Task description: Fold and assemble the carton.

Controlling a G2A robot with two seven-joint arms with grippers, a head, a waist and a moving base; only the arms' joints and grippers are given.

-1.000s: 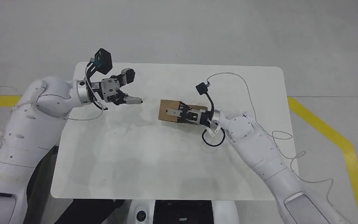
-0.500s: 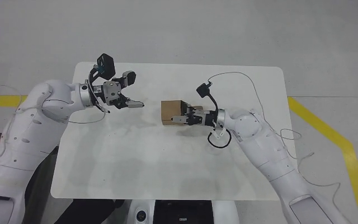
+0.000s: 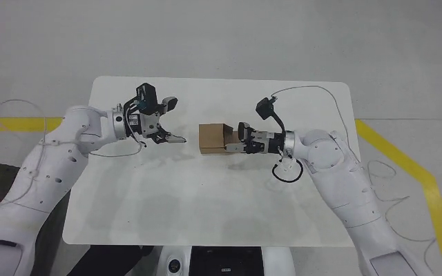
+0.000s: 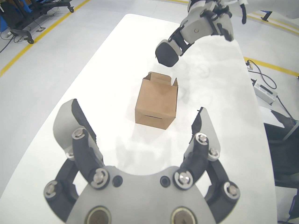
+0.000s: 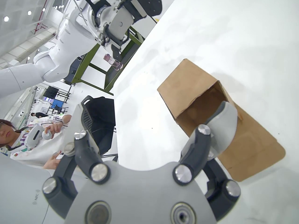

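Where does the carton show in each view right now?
Top view: carton at mid-table, open end toward the right gripper.
Left wrist view: straight ahead of the open left gripper.
Right wrist view: close up, open end facing the camera.
Shared landmark: the white table beneath it.

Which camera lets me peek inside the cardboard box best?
The right wrist view: it looks into the open end of the carton, partly hidden by one of the fingers of the right gripper. The left wrist view shows its closed end and outer walls; the top view shows it small, from above.
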